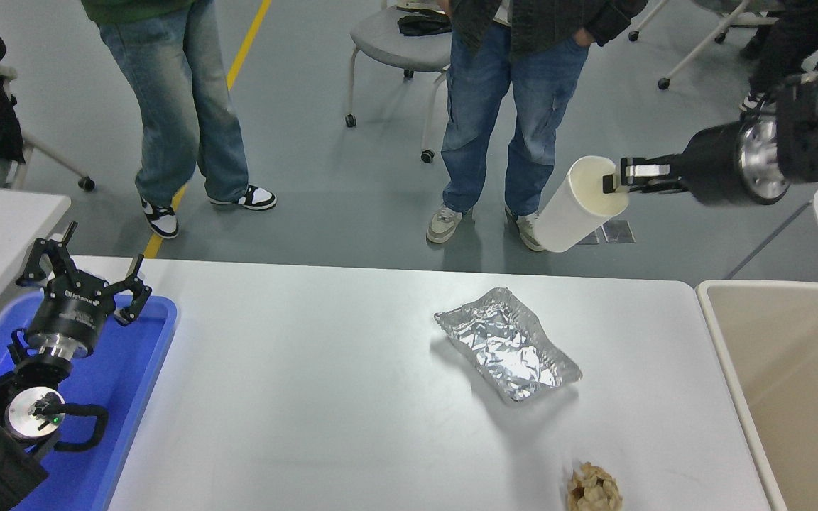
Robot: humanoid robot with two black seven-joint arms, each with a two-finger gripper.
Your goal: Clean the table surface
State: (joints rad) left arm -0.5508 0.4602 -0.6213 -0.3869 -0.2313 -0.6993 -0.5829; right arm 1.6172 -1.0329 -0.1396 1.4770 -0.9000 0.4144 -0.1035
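Table surface point(309, 390) keeps foil point(508, 344) while my right gripper point(618, 181) pinches a tilted cup point(572, 209) for binning.

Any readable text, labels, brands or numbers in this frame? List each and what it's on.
Left pincer body: white brand lettering, too small and blurred to read.
Paper cup, foil tray, blue tray, beige bin, table surface: no print visible.
Nothing else legible.

The right arm reaches in from the upper right, its pincer point(618, 179) raised high and clamped on the rim of a tilted white cup point(579, 206); the left pincer point(86, 273) rests parked lower left, fingers spread.
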